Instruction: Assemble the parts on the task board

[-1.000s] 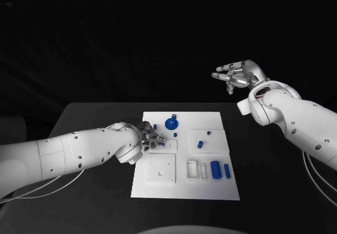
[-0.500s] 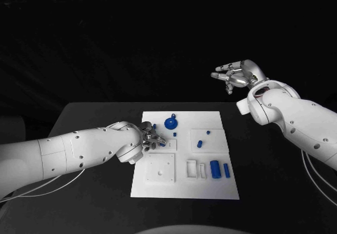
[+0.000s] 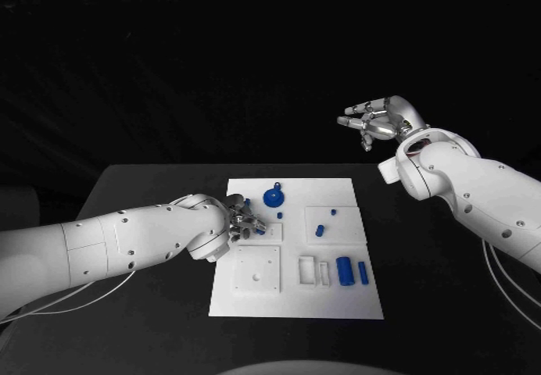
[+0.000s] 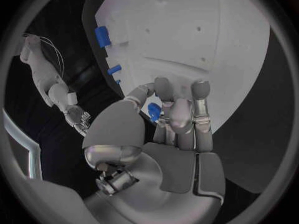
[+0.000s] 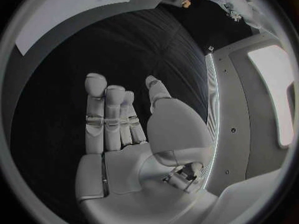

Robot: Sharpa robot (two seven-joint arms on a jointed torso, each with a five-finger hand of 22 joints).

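The white task board [image 3: 338, 301] lies in the middle of the black table. My left hand [image 3: 242, 219] hovers low over the board's left side and pinches a small blue part [image 4: 154, 111] between thumb and curled fingers [image 4: 181, 109]. On the board rest a round blue piece with a knob [image 3: 275, 196], a small blue piece [image 3: 321, 230], a tiny blue peg [image 3: 334, 212] and two blue cylinders [image 3: 346, 272] side by side. My right hand [image 3: 377, 121] is raised high beyond the table's far right, palm bare, fingers [image 5: 106, 114] extended and holding nothing.
A raised white square block with a hole [image 3: 258, 271] and white slotted holders [image 3: 314, 271] stand on the board's near half. Black table [image 3: 147, 312] surrounds the board. In the left wrist view the board [image 4: 206, 45] spreads beyond the fingers, with blue parts [image 4: 102, 36] near its edge.
The right hand has held still in the air. The left hand stays over the board with the blue part in its pinch.
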